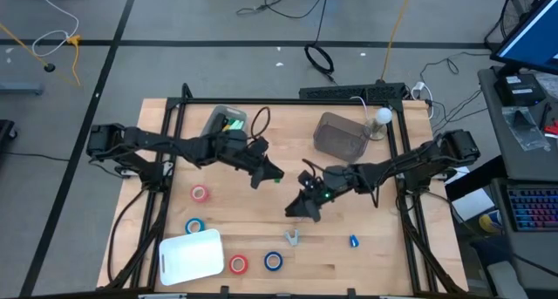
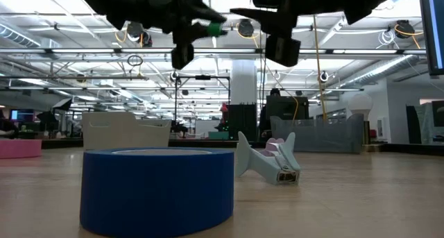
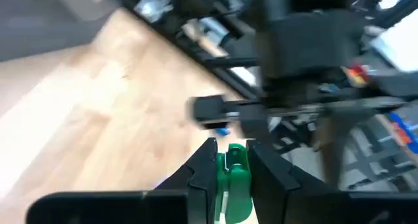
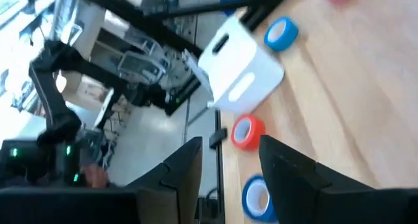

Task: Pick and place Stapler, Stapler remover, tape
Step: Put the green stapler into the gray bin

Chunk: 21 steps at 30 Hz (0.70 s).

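Gripping a small green object [image 3: 232,178] between its two dark fingers, the left claw [image 1: 267,173] hangs above the middle of the table [image 1: 375,225]; whether that green piece is the stapler cannot be told. Just beside it, the right claw [image 1: 303,207] hovers with fingers parted and nothing between them. Outward from there, the tape rolls lie toward the table's near edge: a pink roll [image 1: 200,193] on the left, a blue roll [image 1: 193,226] beside the white bin [image 1: 191,257], then a red roll [image 1: 238,264] and another blue roll [image 1: 273,261]. A pale grey staple remover [image 1: 293,238] lies on its side below the right claw, and a small blue item [image 1: 354,241] sits farther right.
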Each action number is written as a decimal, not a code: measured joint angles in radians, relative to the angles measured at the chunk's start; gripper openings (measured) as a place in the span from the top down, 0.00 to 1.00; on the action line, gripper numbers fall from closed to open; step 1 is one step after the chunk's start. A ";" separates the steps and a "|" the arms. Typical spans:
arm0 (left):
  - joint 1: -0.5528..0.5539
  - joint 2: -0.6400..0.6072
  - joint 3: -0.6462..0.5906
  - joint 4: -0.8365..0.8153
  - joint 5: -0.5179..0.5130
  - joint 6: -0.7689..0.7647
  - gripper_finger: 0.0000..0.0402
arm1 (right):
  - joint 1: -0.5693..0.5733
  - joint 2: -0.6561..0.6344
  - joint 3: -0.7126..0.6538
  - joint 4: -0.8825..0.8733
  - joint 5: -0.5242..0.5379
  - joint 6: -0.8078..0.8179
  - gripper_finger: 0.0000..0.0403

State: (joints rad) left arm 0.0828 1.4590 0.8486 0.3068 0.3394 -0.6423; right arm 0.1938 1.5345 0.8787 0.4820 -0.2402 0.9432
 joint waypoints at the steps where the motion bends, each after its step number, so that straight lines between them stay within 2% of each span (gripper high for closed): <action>1: 0.007 0.000 0.000 -0.023 -0.001 0.007 0.82 | 0.006 0.000 0.000 -0.009 -0.001 0.000 0.63; 9: 0.093 0.000 0.000 -0.296 -0.002 0.051 0.86 | 0.025 0.000 0.000 -0.024 0.000 -0.001 0.64; 13: 0.153 -0.020 0.000 -0.452 -0.018 0.087 0.84 | 0.025 0.000 0.000 -0.024 0.001 0.006 0.64; 21: 0.287 -0.159 0.003 -0.765 -0.250 0.184 0.82 | 0.025 0.000 0.000 -0.023 0.001 0.011 0.64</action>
State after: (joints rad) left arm 0.3702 1.3002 0.8516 -0.4581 0.0895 -0.4583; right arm 0.2184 1.5345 0.8787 0.4587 -0.2394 0.9547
